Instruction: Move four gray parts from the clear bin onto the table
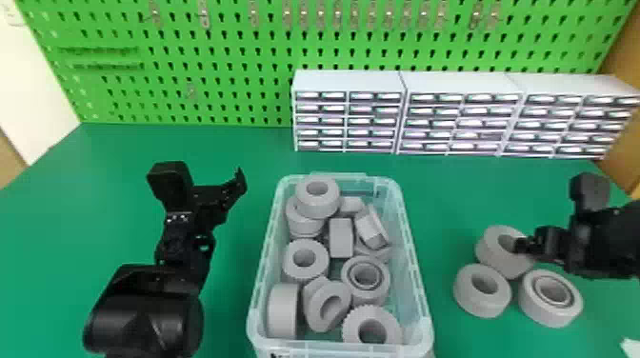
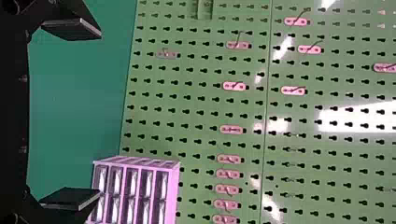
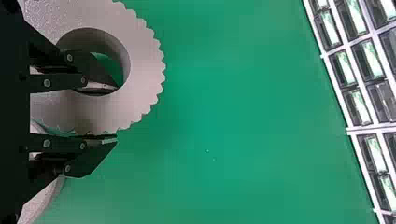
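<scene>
Straddling the wall of the gear (image 3: 144, 79), likely for purchase, the right gripper (image 3: 116, 113) is clasping it beside two rings (image 1: 483, 310), lower right of the head view. The left gripper (image 2: 101, 115) is hanging open.

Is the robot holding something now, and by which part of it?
The right gripper holds a toothed gray part by its wall, one finger in the hole, one outside the rim. The left gripper is open and empty.
</scene>
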Controlling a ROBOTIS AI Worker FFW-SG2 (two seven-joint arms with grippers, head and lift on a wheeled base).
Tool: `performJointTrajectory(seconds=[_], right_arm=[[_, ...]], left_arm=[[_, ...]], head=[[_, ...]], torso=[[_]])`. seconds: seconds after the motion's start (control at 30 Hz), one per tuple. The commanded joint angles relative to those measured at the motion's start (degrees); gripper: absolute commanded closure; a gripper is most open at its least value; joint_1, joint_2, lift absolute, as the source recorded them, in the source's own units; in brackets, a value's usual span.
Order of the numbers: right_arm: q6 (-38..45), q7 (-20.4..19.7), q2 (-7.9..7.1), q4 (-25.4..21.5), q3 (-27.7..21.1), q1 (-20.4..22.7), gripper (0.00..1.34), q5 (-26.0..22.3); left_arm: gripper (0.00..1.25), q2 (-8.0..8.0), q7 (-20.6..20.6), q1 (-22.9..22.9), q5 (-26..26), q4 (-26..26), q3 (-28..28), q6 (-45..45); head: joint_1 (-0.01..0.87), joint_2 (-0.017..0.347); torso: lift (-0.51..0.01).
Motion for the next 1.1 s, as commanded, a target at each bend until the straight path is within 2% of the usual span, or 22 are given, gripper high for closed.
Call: performJointTrajectory(seconds=[0.0, 0.37, 0.73, 1.07], right_arm=[[-0.30, 0.00, 0.09, 1.02, 0.19, -0.18, 0.90, 0.20], [-0.48, 0.00, 0.18, 1.46, 0.46, -0.18, 0.90, 1.17], [0.84, 0.00, 0.09, 1.46, 1.07, -0.44, 0.59, 1.26], [1.28, 0.00, 0.00, 1.02, 2.30, -0.70, 0.58, -0.24]], left_arm=[[0.10, 0.01, 0.00, 0.09, 0.00, 0.00, 0.23, 0.00], [0.10, 0.01, 0.00, 0.09, 0.09, 0.00, 0.31, 0.00], [0.10, 0.01, 0.00, 0.09, 0.18, 0.00, 0.31, 0.00], [0.10, 0.01, 0.00, 0.35, 0.26, 0.00, 0.67, -0.09]], head=[[0.693, 0.072], [0.693, 0.072], [0.693, 0.072], [0.693, 0.072]], torso=[[-0.052], [-0.052], [-0.052], [-0.052]])
